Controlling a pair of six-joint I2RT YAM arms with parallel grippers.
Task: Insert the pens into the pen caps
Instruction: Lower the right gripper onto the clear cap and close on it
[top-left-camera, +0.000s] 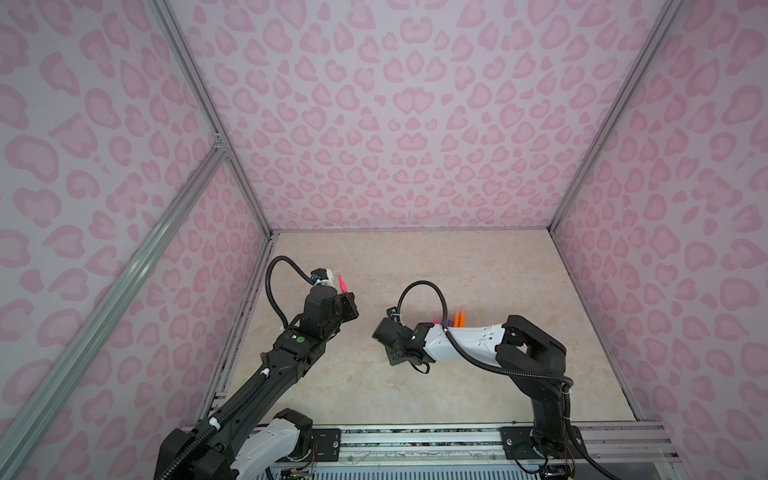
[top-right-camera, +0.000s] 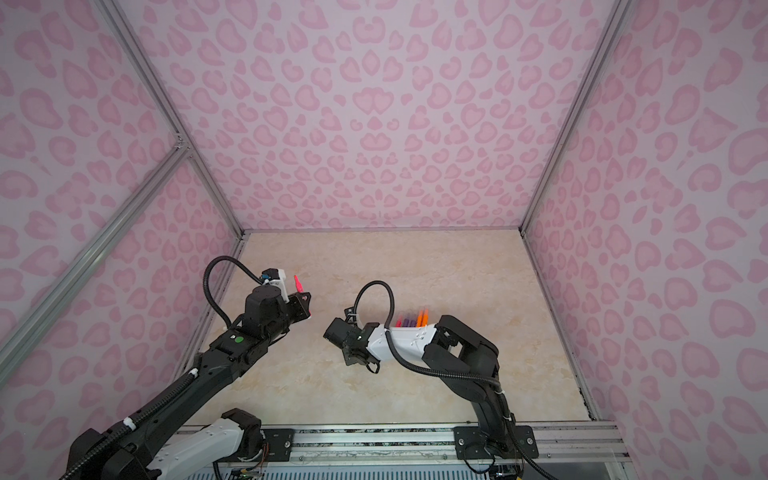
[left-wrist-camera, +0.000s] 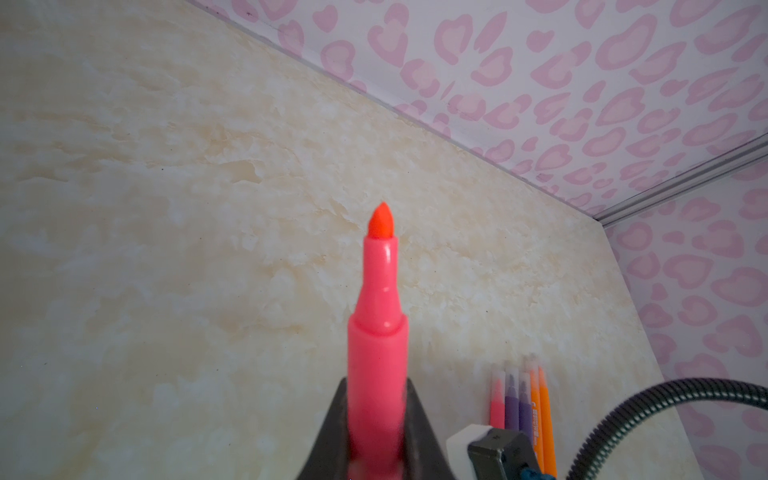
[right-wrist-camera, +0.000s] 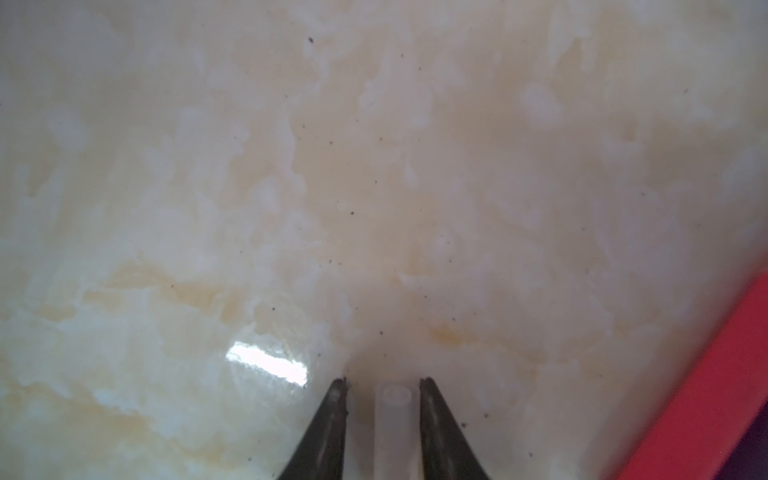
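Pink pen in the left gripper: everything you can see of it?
The pink-red pen looks like glossy plastic: barrel stepping down to a narrower neck, then a pointed orange-red tip, uncapped. The left gripper is shut on the barrel, hiding its rear end. Held in the air over the table, tip forward.

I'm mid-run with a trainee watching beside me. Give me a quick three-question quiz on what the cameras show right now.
1. True or false: the left gripper holds a purple pen.
2. What sits between the jaws of the right gripper? A) an orange pen B) a clear pen cap C) nothing
3. How many pens are in the row of pens lying on the table?

Key:
1. False. It grips the pink-red pen.
2. B. The jaws are not yet closed on it.
3. Five.
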